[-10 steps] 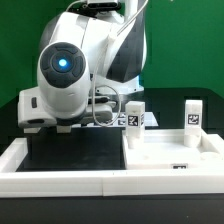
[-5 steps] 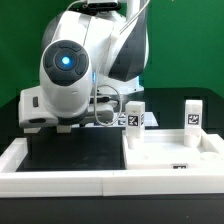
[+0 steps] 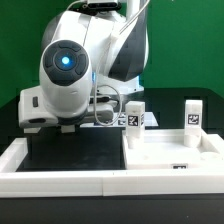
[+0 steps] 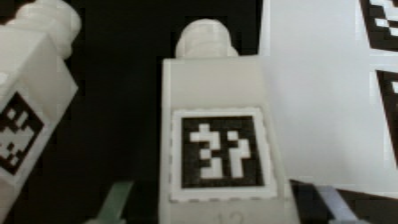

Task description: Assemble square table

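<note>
The arm fills most of my exterior view, a bulky white body with a blue light glowing on its joint, leaning over the far side of the black counter. A long white border wall runs along the counter's front edge and up both sides. Inside it, in the front corner on the exterior view's right, lies the square slab. It is flat and white with a raised rim, and there is a small black-and-white tag on its front edge. The marker board shows in my wrist view, white, with parts of two tags on it. In the exterior view two legs stand upright on the slab by its far edge, one leg by its corner towards the middle of the counter and the other leg near the side wall. Both are small white blocks with a tag facing me. My wrist view shows a centre leg, white and squared with a rounded peg at one end and a bold tag on its face. A neighbouring leg lies just beside it on the black counter. The hand straddles the centre leg, with one grey finger close on each flank. They are pressing on it.
</note>
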